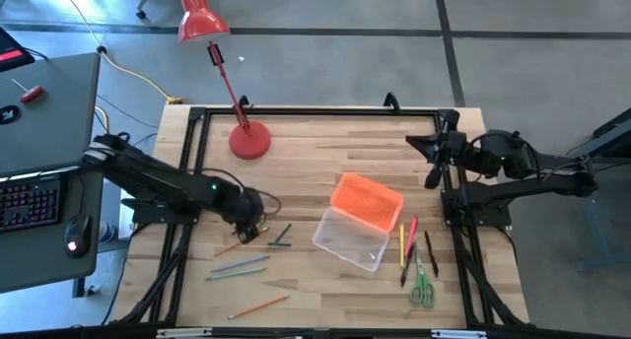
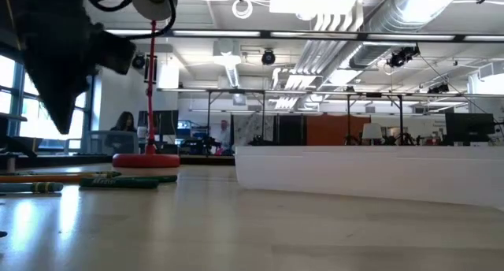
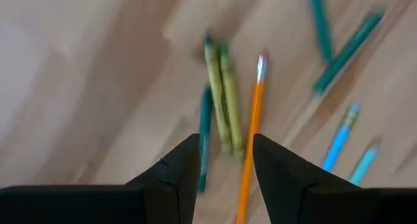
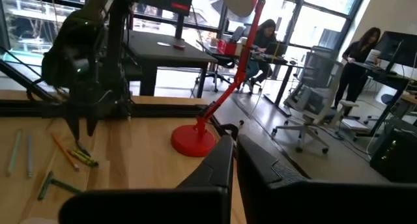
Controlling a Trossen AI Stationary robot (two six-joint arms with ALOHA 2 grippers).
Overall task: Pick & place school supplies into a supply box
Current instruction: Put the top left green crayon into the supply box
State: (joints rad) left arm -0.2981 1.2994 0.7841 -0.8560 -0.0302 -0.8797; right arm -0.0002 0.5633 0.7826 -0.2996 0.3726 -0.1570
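Note:
My left gripper (image 3: 225, 155) is open and points down over a bunch of school supplies on the table's left part: two yellow-green pencils (image 3: 221, 100), an orange pencil (image 3: 253, 126) and a teal one (image 3: 205, 129). In the low view the gripper (image 2: 63, 105) hangs clear above them (image 2: 47, 184). More green and blue pencils (image 1: 237, 270) lie toward the near edge. The clear supply box (image 1: 352, 238) lies open on the table, its orange lid (image 1: 367, 201) resting against its far side. Pens (image 1: 409, 242) and green-handled scissors (image 1: 422, 286) lie to its right. My right gripper (image 1: 434, 160) waits shut over the table's right far part.
A red desk lamp stands with its round base (image 1: 248, 142) on the table's far left part, its stem leaning beyond the far edge. A black frame (image 1: 315, 110) runs along the table's edges. An orange pencil (image 1: 258, 305) lies near the near edge. People sit in the room behind.

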